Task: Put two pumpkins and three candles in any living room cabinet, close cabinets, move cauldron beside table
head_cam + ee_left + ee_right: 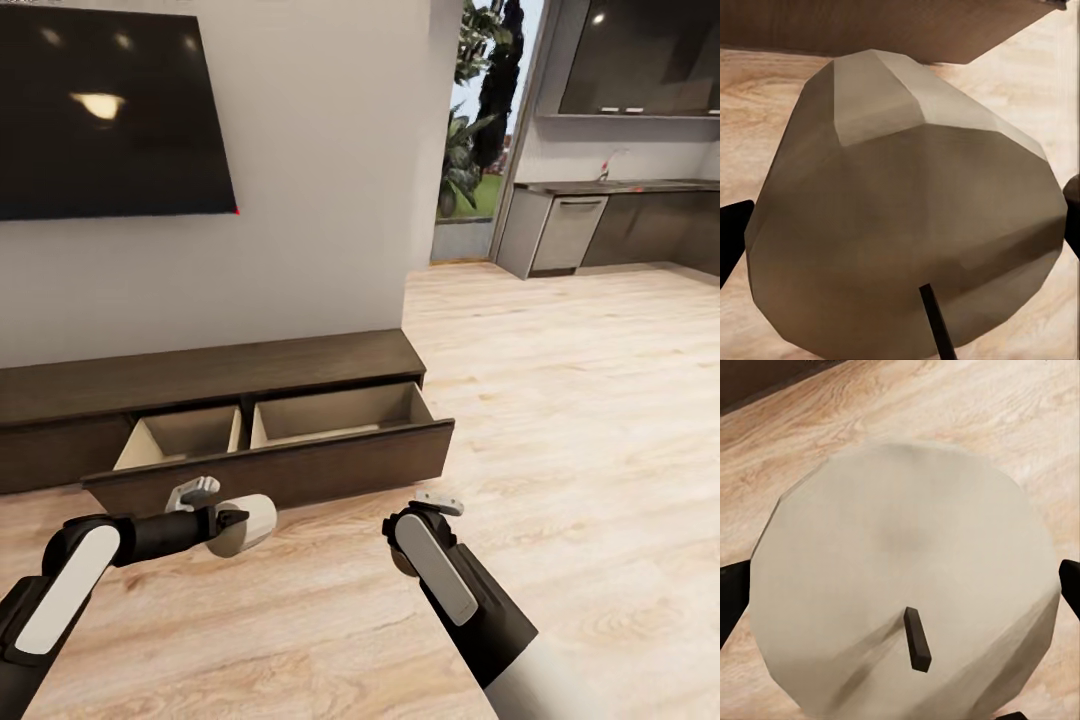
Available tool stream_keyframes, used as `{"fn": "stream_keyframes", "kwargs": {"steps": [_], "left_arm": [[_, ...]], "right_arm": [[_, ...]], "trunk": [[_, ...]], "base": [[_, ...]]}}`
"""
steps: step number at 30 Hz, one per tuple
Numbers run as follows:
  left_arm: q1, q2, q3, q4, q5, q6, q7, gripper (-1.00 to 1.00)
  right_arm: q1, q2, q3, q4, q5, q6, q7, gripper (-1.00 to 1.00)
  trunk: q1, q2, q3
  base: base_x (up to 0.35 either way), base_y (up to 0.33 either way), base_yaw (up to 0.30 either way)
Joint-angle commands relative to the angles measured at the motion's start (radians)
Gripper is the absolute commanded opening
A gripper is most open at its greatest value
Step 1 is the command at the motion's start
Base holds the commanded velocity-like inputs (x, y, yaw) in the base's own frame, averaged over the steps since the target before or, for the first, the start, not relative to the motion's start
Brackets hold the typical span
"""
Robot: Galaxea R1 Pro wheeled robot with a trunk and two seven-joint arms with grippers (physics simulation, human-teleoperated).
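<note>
Left claw (232,522): low at the lower left of the head view, clamped on a candle (247,523) that lies on its side, flat end toward the middle of the frame; in the left wrist view the same candle (907,217) sits between two dark fingertips (731,236), wick toward the camera.
Right claw (408,545): lower centre of the head view, mostly hidden behind its own wrist; in the right wrist view it holds a second candle (907,592), dark fingertips (731,592) at each side, wick (917,640) showing on the flat top.
Cabinet (210,375): long, low and dark brown, against the wall across the left half of the head view.
Drawer (280,445): pulled out, just beyond the left claw, two pale compartments showing.
Floor (560,400): light wood planks, under both candles.
TV (110,105): dark screen on the wall, upper left.
Kitchen cupboards (620,230): grey, upper right, well apart from the cabinet.
</note>
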Motion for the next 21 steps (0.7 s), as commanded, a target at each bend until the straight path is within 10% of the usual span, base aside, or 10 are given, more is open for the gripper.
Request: {"fn": "stream_keyframes", "kwargs": {"steps": [1,10,17,21], "left_arm": [[-0.001,0.002,0.001,0.000,0.005,0.002,0.003,-1.00],[-0.001,0.004,0.009,0.001,0.005,0.001,0.012,-1.00],[-0.001,-0.009,0.010,-0.002,0.037,-0.002,0.322,-1.00],[-0.001,-0.012,0.005,-0.003,0.102,-0.004,0.387,-1.00]], "right_arm": [[-0.001,0.000,0.001,0.000,-0.007,0.007,-0.009,-1.00],[-0.001,0.000,0.002,0.006,-0.004,0.003,0.069,-1.00],[-0.001,-0.001,0.003,0.011,0.007,-0.003,0.103,-1.00],[-0.001,-0.001,0.003,0.032,0.010,-0.006,0.109,-1.00]], "trunk": [[-0.004,0.007,0.002],[-0.039,0.070,0.031],[-0.065,0.119,0.052],[-0.081,0.147,0.065]], "base": [[-0.013,0.000,0.000],[-0.002,0.000,0.000],[0.000,0.000,0.000],[0.000,0.000,0.000]]}}
